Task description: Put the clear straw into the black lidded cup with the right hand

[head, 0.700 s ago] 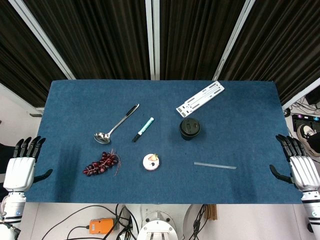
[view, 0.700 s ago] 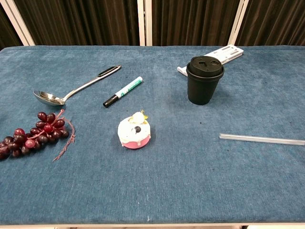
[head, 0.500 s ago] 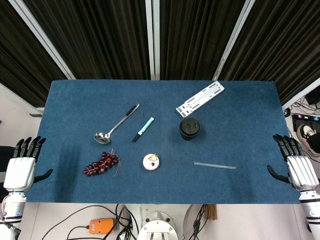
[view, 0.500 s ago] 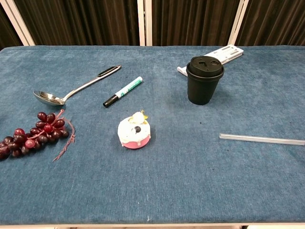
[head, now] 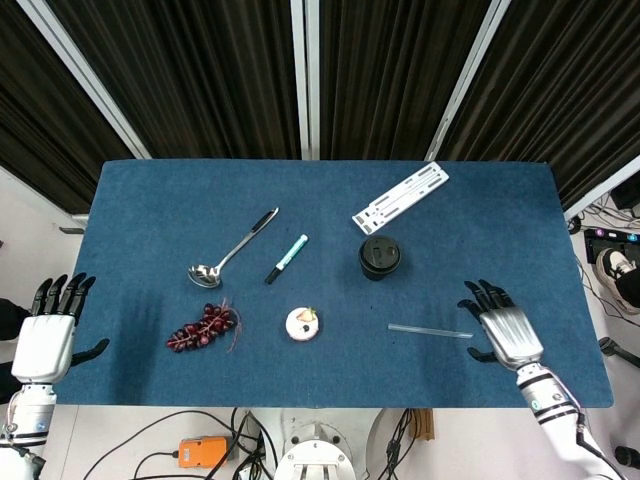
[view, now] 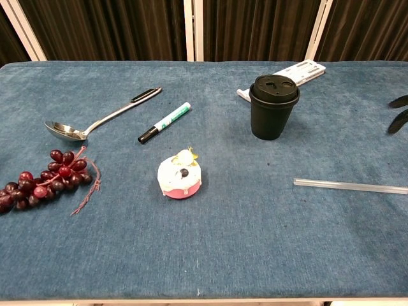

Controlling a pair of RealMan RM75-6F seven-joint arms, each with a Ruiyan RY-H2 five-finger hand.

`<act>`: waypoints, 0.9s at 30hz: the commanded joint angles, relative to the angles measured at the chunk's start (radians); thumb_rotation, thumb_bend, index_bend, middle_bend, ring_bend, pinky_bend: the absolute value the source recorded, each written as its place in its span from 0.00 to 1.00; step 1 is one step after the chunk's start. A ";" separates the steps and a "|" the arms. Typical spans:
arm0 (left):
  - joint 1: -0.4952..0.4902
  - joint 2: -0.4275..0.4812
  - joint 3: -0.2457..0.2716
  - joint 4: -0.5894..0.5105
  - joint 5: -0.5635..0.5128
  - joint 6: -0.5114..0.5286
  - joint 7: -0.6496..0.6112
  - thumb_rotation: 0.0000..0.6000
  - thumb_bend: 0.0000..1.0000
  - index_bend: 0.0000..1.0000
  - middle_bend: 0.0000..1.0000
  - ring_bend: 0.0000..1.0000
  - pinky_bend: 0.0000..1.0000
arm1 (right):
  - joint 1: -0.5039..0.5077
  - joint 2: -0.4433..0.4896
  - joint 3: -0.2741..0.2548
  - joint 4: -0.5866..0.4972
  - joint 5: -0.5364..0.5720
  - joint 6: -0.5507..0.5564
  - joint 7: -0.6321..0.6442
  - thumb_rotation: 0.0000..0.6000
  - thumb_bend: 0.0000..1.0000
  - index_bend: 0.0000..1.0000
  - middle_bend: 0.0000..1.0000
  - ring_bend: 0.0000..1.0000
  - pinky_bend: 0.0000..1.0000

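The clear straw (head: 430, 331) (view: 349, 186) lies flat on the blue table, right of centre near the front. The black lidded cup (head: 380, 257) (view: 273, 107) stands upright behind it, lid on. My right hand (head: 505, 334) hovers over the table just right of the straw's end, fingers spread and holding nothing; only its dark fingertips (view: 399, 121) show at the chest view's right edge. My left hand (head: 47, 335) stays off the table's left front corner, fingers spread and empty.
A white perforated bracket (head: 401, 197) lies behind the cup. A marker (head: 287, 258), a steel ladle (head: 232, 248), a bunch of dark grapes (head: 203, 328) and a small pink-and-white cake (head: 303, 323) occupy the left and middle of the table (head: 500, 230).
My right hand has moved left from beyond the table's right edge to over the table, beside the straw's right end. The left hand has barely shifted.
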 commanded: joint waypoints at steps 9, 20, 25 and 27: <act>0.001 -0.010 -0.001 0.029 -0.012 -0.011 -0.022 1.00 0.08 0.09 0.09 0.03 0.00 | 0.140 -0.205 0.025 0.003 0.226 -0.089 -0.392 1.00 0.39 0.50 0.17 0.04 0.16; 0.000 -0.018 -0.002 0.049 -0.016 -0.017 -0.035 1.00 0.08 0.09 0.09 0.03 0.00 | 0.183 -0.237 0.011 0.025 0.301 -0.085 -0.460 1.00 0.45 0.54 0.19 0.05 0.16; 0.000 -0.020 -0.001 0.054 -0.019 -0.020 -0.037 1.00 0.08 0.09 0.09 0.03 0.00 | 0.195 -0.242 -0.001 0.036 0.325 -0.085 -0.468 1.00 0.46 0.54 0.20 0.05 0.16; 0.001 -0.021 -0.002 0.056 -0.019 -0.019 -0.038 1.00 0.08 0.09 0.09 0.03 0.00 | 0.199 -0.244 -0.004 0.041 0.331 -0.087 -0.462 1.00 0.48 0.55 0.20 0.05 0.16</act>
